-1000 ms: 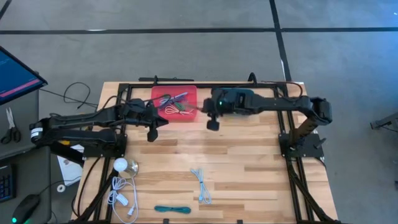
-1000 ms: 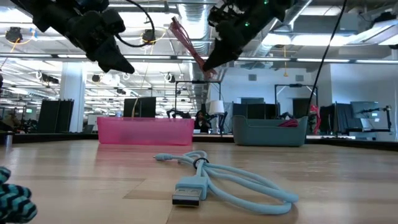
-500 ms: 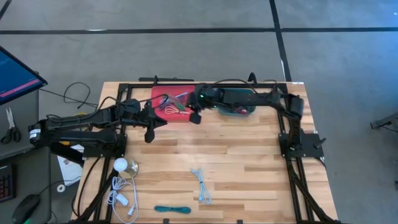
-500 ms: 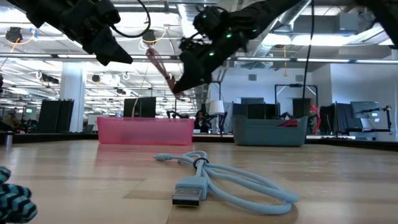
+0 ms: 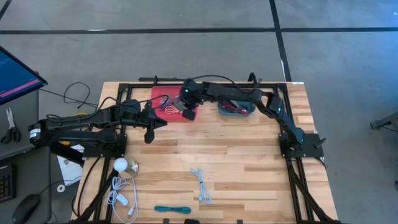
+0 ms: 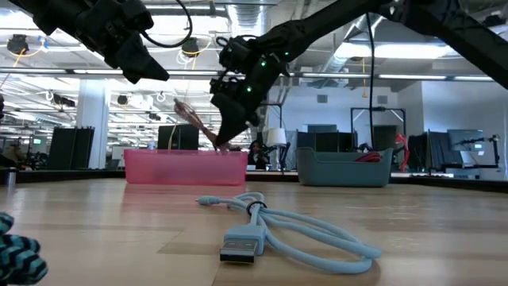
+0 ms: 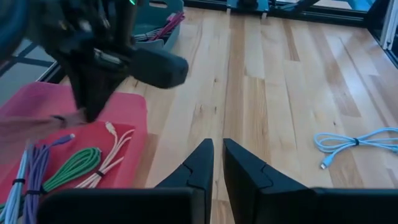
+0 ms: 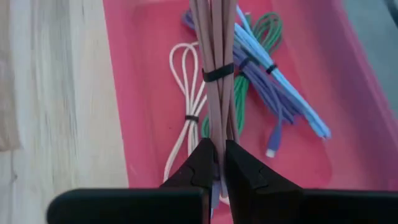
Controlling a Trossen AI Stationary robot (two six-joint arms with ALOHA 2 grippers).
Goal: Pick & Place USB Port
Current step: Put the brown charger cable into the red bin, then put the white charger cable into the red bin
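A brownish-pink USB cable bundle (image 8: 212,56), bound with a black tie, sticks out ahead of my right gripper (image 8: 217,163), which is shut on it over the pink tray (image 5: 163,93). In the low view the bundle (image 6: 193,121) slants up from the gripper (image 6: 225,141) above the tray's rim (image 6: 184,156). White, green, purple and light blue cables (image 8: 261,74) lie in the tray. My left gripper (image 7: 217,163) is shut with nothing between its fingers, and hangs above the table just near of the tray (image 5: 148,137). My right gripper pinches one end of the bundle (image 8: 214,132) between its two fingers. The fingers slant down from the table's right and lie along the cable, which runs on past their tips. The bundle is clear of the tray and the cables in it.
A grey bin (image 5: 237,107) holding more cables stands right of the tray. On the near half of the table lie a light blue cable (image 5: 201,184), a teal braided cable (image 5: 173,210) and white cables with a plug (image 5: 122,191) at the near left.
My right gripper has carried the bundle toward the table's left and down, from the grey bin's side to over the pink tray, tipping further downward. The bundle, higher before, now slants low over the tray's rim.
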